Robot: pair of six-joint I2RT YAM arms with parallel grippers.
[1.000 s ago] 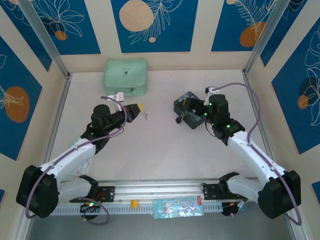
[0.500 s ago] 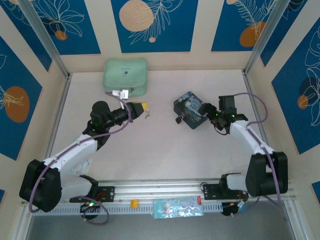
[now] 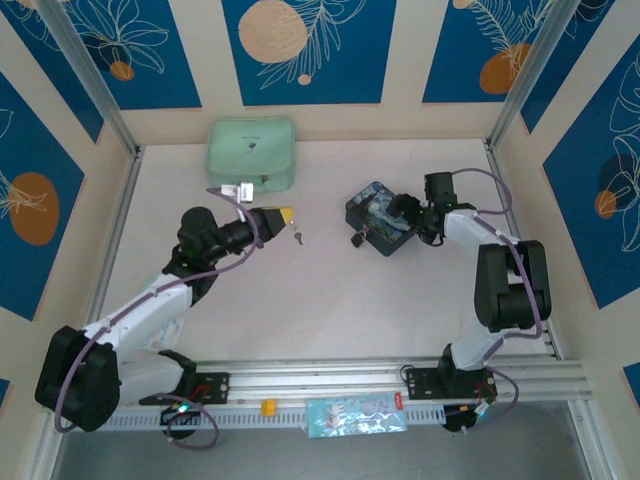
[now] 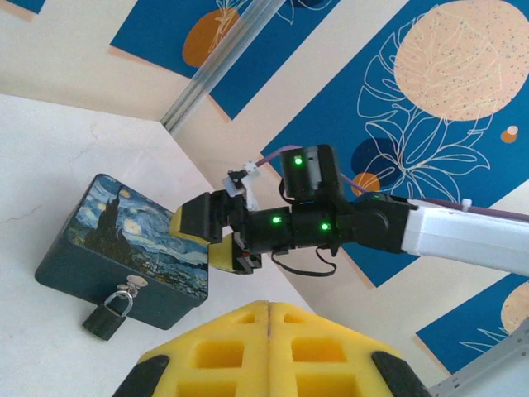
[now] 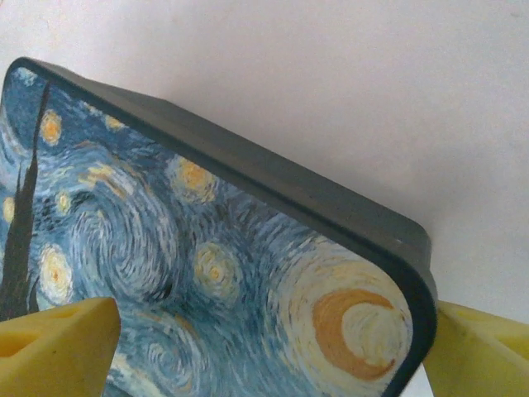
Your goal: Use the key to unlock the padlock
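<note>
The left gripper (image 3: 283, 214) stands well to the left of the tin box (image 3: 378, 215). Its yellow jaws are pressed together on the key (image 3: 296, 236), whose small bunch dangles off the tip on the side toward the box. The padlock (image 3: 356, 240) hangs by its shackle from the hasp on the box's left-facing wall. Seen from the left wrist, its dark body (image 4: 107, 317) trails away from that wall onto the table, so its long axis runs outward from the box, roughly toward the key. The right arm is plainly the nearer one, though the keyhole itself is too small to make out. At the box's right end the right gripper (image 3: 400, 212) has its jaws spread wide, one fingertip (image 5: 54, 339) over the lid and the other beyond its right edge; whether they press on it I cannot tell.
</note>
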